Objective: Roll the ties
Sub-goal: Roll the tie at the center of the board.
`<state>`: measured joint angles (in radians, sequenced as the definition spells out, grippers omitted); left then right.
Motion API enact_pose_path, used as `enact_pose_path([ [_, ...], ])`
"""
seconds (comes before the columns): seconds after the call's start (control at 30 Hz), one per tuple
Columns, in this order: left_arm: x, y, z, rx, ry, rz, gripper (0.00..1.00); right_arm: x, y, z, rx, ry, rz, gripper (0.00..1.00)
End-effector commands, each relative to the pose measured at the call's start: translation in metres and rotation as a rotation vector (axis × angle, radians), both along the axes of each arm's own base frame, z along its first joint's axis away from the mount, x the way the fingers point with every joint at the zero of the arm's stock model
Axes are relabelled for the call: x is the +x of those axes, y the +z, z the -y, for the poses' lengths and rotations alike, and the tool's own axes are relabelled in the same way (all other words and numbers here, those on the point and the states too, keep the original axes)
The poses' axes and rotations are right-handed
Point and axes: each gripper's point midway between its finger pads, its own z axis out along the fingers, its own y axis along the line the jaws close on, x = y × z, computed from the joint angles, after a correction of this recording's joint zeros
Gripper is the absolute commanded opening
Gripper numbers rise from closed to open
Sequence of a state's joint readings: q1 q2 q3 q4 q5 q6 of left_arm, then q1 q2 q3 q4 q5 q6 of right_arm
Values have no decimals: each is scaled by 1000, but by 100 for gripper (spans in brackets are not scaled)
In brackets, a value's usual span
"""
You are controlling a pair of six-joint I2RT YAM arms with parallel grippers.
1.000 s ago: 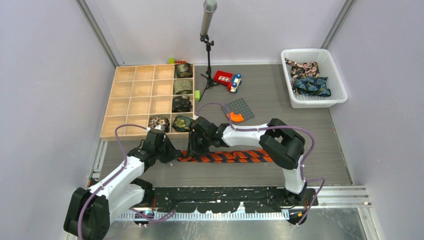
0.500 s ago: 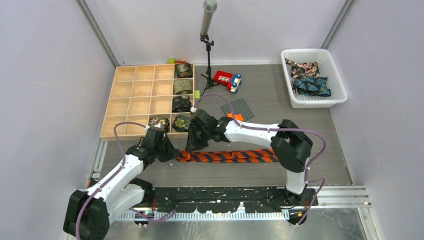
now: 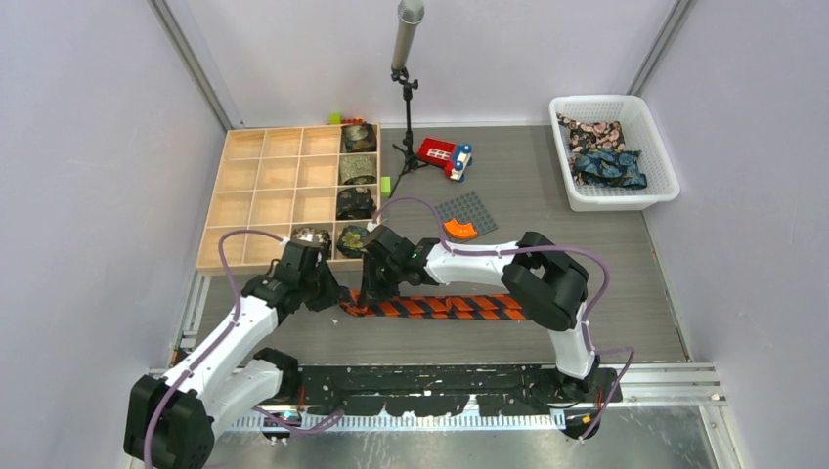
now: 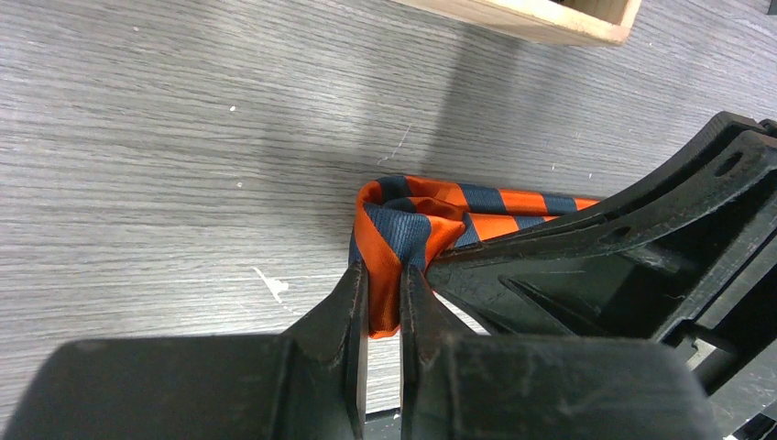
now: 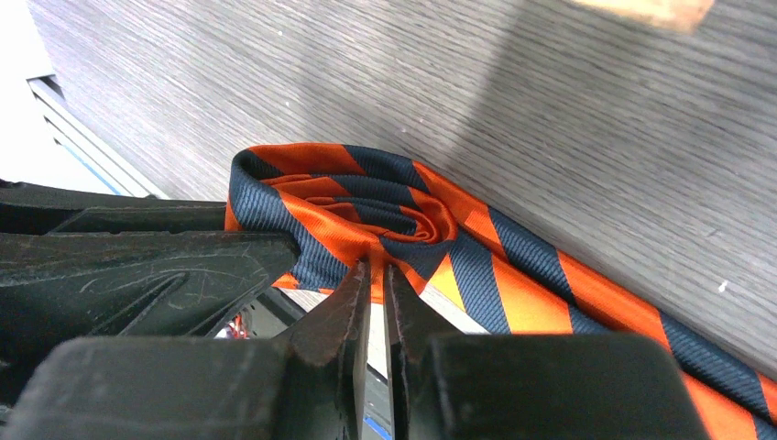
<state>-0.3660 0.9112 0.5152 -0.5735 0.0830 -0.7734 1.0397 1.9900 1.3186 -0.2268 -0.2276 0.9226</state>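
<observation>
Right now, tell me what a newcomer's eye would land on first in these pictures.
The orange-and-navy striped tie lying flat across the near table stands out most, with the left gripper and right gripper both pinching its curled left end. Next comes the wooden tray at far left, rolled ties filling its right column, and the white basket at far right holding more fabric.

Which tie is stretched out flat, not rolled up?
The orange-striped tie; the printed ties sit rolled in the wooden tray or bundled in the white basket.
</observation>
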Motion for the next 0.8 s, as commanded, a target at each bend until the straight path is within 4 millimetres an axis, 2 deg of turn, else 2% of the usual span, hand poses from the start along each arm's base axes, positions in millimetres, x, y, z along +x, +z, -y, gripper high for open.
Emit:
enact_pose_path([
  [0.0, 10, 23, 4, -13, -20, 54, 0, 3, 13, -17, 78, -3, 11, 16],
  [0.3, 10, 34, 7, -22, -33, 53, 0, 3, 11, -24, 107, -11, 0, 15],
  [0.77, 7, 23, 36, -9, -99, 30, 0, 0, 2, -16, 94, -34, -13, 13],
])
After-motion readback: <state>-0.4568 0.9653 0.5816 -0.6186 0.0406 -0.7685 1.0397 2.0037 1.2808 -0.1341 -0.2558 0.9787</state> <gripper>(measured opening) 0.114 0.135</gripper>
